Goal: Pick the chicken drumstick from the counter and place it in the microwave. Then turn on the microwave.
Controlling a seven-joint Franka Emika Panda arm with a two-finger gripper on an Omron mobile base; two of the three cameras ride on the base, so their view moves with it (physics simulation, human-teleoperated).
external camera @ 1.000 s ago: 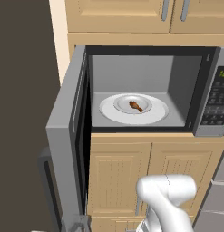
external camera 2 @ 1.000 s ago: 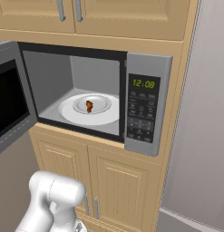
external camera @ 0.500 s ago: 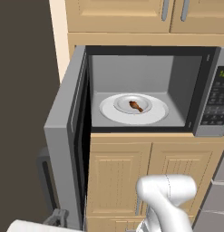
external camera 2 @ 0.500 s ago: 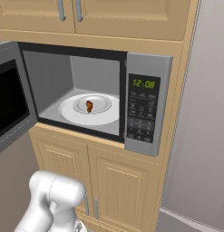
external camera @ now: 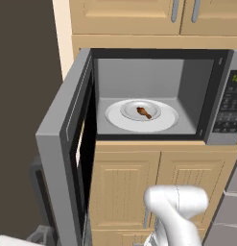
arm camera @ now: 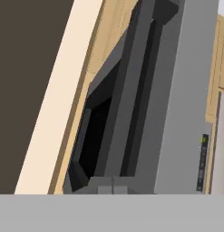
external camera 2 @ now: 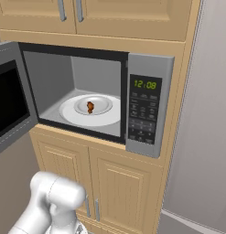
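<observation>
The chicken drumstick (external camera: 143, 113) (external camera 2: 90, 107) lies on a small plate (external camera: 127, 110) in the middle of the white turntable (external camera: 115, 120) inside the microwave (external camera: 218, 65) (external camera 2: 148, 68). The microwave door (external camera: 57, 144) (external camera 2: 9, 100) stands swung wide open to the left. My gripper (arm camera: 112, 186) is shut and holds nothing. It sits by the handle at the door's (arm camera: 177, 90) outer face, and looks along that face and edge. The keypad (external camera 2: 142, 114) with its green clock is on the right. The counter is out of view.
Light wooden cabinet doors (external camera: 124, 187) (external camera 2: 128, 192) stand below the microwave, and more cabinets (external camera: 129, 17) above it. A tall grey panel (external camera 2: 201, 137) rises at the right. A dark wall (external camera: 24, 72) lies left of the open door. My white arm (external camera: 175, 211) bends down low in front.
The drumstick and plate have not moved, but the door has swung a little further open. In the left base view a grey part low by the door has shifted a little to the left.
</observation>
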